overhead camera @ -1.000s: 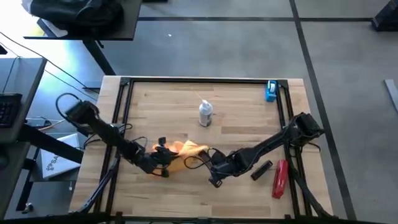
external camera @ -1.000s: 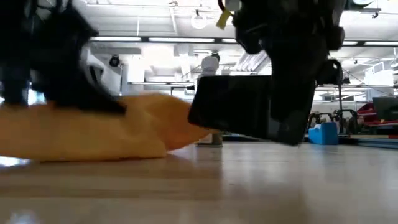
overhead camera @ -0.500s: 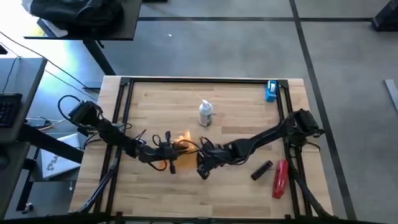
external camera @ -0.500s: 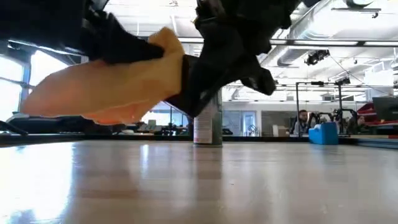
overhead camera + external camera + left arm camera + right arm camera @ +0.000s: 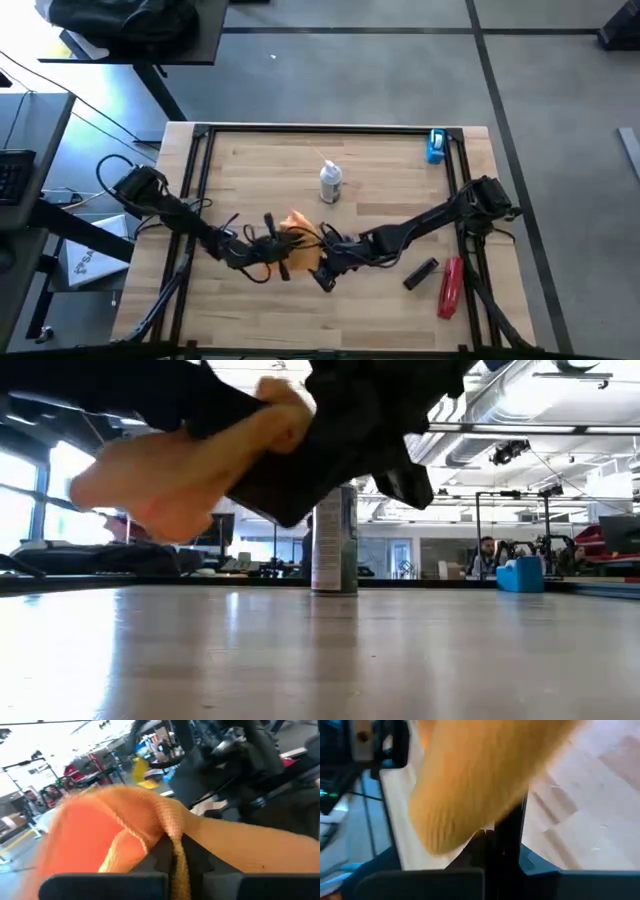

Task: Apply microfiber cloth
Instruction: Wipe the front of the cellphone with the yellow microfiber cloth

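Low view: nearest the camera, the cloth [image 5: 185, 465] hangs clear of the worktop [image 5: 320, 650], pressed against a dark flat phone [image 5: 300, 480], both held aloft. That lift makes sense: with the phone off the wood, both its faces can be reached, and the cloth can be rubbed over it rather than under it.

In the left wrist view the left pincer [image 5: 172, 865] is narrow, pinching a fold of cloth between its fingers, the rest draped forward toward the other arm. In the right wrist view the right pincer [image 5: 502, 855] is clamped on the phone's thin edge, holding it steady as the surface to be wiped, with cloth lying over it.

From above, the two pincers meet mid-worktop, cloth [image 5: 300, 238] between them.

Farther back stands a spray bottle [image 5: 330, 183], probably the cleaner. Off to the right lie a red tool [image 5: 450, 285] and a blue object [image 5: 436, 146], well apart.
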Tool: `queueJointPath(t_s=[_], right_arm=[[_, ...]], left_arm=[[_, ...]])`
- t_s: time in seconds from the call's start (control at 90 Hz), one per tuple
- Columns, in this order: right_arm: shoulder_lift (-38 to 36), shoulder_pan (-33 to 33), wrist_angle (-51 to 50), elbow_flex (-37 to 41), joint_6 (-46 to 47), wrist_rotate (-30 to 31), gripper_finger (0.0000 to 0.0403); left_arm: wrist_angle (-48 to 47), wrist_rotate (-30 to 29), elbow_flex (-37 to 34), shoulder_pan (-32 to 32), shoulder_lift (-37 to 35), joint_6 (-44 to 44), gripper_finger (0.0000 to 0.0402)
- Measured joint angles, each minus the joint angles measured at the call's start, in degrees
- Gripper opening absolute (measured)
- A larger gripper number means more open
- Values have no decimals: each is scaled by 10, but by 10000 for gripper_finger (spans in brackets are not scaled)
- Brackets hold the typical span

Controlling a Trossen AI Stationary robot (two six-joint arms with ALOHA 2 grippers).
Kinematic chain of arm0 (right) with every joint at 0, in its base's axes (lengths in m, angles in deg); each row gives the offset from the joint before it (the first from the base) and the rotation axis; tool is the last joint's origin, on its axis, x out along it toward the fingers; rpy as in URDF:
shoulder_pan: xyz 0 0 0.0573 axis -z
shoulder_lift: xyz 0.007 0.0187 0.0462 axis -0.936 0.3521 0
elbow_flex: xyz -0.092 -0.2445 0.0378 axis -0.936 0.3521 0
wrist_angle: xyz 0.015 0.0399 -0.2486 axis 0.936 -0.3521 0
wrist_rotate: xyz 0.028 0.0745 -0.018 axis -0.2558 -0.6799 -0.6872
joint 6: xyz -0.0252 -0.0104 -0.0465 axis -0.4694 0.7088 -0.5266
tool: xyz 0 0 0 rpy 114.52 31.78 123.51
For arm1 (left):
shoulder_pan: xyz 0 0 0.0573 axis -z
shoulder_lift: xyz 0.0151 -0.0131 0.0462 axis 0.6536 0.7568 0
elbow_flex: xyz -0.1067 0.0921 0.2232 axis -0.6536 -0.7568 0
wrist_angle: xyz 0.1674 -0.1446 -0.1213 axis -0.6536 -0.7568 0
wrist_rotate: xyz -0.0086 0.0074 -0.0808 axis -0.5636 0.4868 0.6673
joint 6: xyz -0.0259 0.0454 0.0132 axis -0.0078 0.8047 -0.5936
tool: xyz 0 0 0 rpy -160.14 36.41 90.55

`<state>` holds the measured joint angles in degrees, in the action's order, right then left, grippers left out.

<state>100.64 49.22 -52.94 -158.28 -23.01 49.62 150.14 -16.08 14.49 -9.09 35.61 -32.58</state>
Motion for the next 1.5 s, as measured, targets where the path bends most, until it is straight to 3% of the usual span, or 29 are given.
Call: queueJointPath(t_s=[0.511, 0.7, 0.967, 1.2, 1.344, 1.5], right_arm=[[-14, -1, 35, -6, -5, -12, 0], [-15, 3, 36, -7, -17, -13, 0], [-15, 8, 34, -7, -17, -12, 0], [-15, 10, 30, -8, -27, -12, 0], [-15, 11, 32, -8, -33, -12, 0], [-15, 11, 30, -8, -32, -5, 0]], left_arm=[[-10, -154, -42, 99, -53, 46, 0], [-8, -156, -69, 115, -74, 0, 0], [-1, -140, -68, 110, -75, 6, 0], [112, -141, -68, 129, -94, 106, 0], [114, -185, -68, 149, -123, 161, 0], [108, -144, -68, 152, -130, 146, 0]])
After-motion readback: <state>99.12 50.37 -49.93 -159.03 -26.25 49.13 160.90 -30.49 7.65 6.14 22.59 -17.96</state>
